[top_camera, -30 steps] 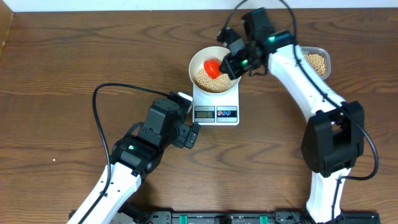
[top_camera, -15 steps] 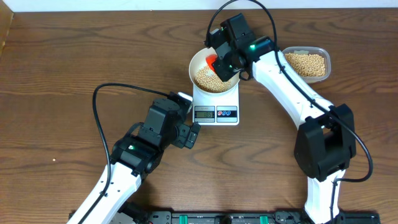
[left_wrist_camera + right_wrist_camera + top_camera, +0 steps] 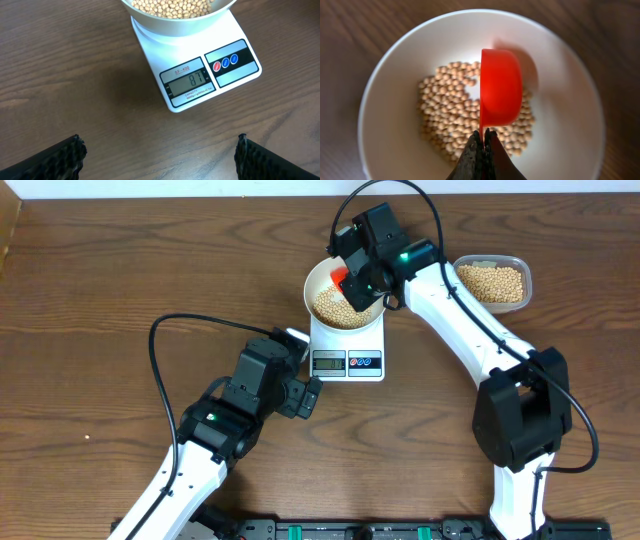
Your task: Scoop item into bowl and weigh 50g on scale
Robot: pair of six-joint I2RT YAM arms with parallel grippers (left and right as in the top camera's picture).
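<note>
Got the right gripper (image 3: 483, 137) clamped on the red scoop (image 3: 500, 87), long axis straight up the frame and mouth facing left, over the beans (image 3: 445, 105) piled mid bowl (image 3: 560, 135) with bare white wall all round, bowl on the scale (image 3: 347, 352) top centre, left gripper (image 3: 160, 160) spread open lower left of it.

Beans (image 3: 450, 107) in bowl (image 3: 318, 280) on scale (image 3: 200, 80)

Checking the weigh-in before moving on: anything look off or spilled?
The scale display appears to read 87, well over 50 g, with the bowl of beans on it. No spilled beans visible.
</note>
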